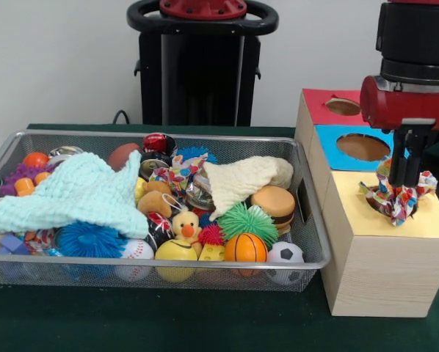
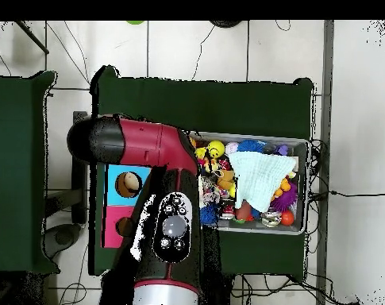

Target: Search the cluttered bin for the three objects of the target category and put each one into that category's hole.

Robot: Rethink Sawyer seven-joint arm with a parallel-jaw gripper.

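Observation:
My gripper point(image 1: 404, 182) hangs over the yellow section point(image 1: 434, 221) of the wooden box point(image 1: 381, 273), shut on a bunched multicoloured patterned cloth point(image 1: 393, 204). The cloth sits at the mouth of the yellow section's hole, its edges spread over the rim. In the wire bin point(image 1: 168, 263) lie a large mint knitted cloth point(image 1: 73, 194), a cream cloth point(image 1: 241, 180) and a second patterned cloth point(image 1: 177, 174). From overhead the arm point(image 2: 173, 206) covers the gripper and the yellow section; the mint cloth point(image 2: 263, 176) shows in the bin point(image 2: 300, 143).
The box also has a blue section with a hole point(image 1: 363, 147) and a red one point(image 1: 343, 106). The bin holds several toys: a rubber duck point(image 1: 186, 227), a basketball point(image 1: 244, 248), a soccer ball point(image 1: 285, 254), a green spiky ball point(image 1: 246, 220) and a toy burger point(image 1: 273, 204).

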